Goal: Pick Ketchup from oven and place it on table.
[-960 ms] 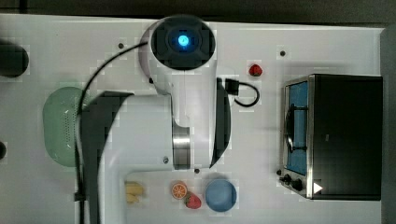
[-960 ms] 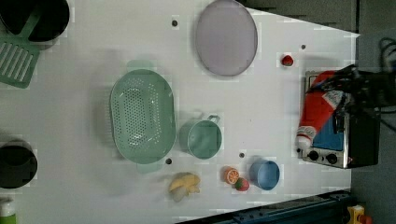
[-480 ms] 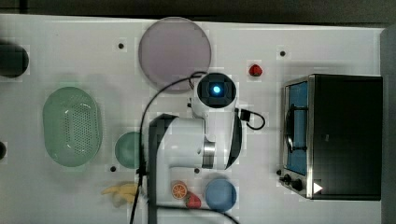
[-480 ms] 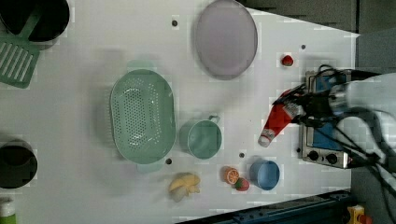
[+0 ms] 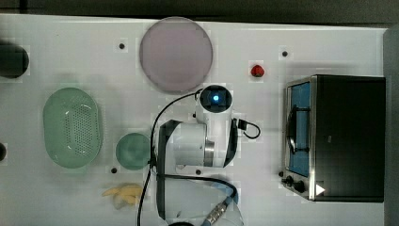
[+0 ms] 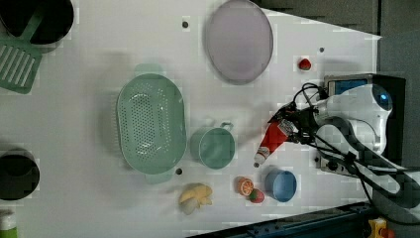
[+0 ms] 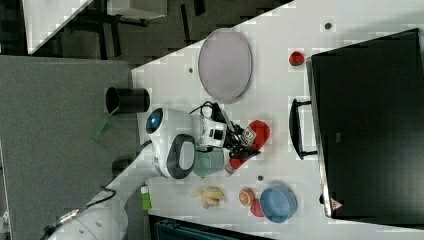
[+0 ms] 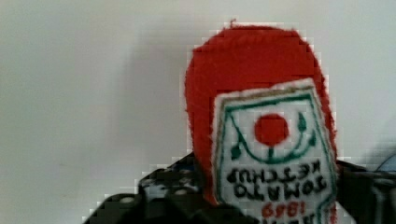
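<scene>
— Ketchup: where do you see it?
— Out of the oven, tilted over the counter, cap down, between the green cup and the oven in the left view.
— And your jaws?
— On either side of the bottle; whether they clamp it, you cannot tell.

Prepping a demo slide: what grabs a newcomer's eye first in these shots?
The red ketchup at the gripper, out over the white table between the green cup and the oven in the left view. Next, the big black oven at the top view's right, then the purple plate near the top view's upper edge.
</scene>
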You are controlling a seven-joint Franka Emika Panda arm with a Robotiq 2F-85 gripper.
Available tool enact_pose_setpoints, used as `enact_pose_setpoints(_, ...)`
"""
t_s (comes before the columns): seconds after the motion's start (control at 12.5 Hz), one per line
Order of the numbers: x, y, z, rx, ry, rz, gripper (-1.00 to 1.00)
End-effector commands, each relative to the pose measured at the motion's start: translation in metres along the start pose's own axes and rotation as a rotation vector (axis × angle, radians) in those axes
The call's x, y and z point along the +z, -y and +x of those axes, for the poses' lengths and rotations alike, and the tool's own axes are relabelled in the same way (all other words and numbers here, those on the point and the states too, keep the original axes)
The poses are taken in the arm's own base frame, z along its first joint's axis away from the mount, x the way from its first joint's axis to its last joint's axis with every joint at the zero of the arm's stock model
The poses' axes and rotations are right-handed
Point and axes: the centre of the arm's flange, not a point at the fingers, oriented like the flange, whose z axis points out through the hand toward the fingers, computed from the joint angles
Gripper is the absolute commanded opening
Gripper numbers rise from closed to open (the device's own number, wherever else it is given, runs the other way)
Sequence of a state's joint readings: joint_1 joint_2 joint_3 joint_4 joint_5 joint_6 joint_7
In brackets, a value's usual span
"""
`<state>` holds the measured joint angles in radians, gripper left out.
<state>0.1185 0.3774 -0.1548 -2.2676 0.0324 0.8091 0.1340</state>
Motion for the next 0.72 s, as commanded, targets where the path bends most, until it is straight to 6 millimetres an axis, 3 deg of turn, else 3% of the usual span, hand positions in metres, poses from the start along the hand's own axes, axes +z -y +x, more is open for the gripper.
enact_pose_setpoints(0.08, -0.044, 0.016, 0.015, 0.042, -0.079, 0.129, 1.00)
enact_pose_setpoints(0.16, -0.060, 0.017, 0.015, 0.044, -0.088, 0.149, 1.00)
enact_pose_setpoints(0.32, -0.113, 0.015, 0.014, 0.058, -0.106, 0.200, 1.00)
enact_pose_setpoints(0.72, -0.288, -0.010, -0.002, 0.042, -0.133, 0.294, 1.00)
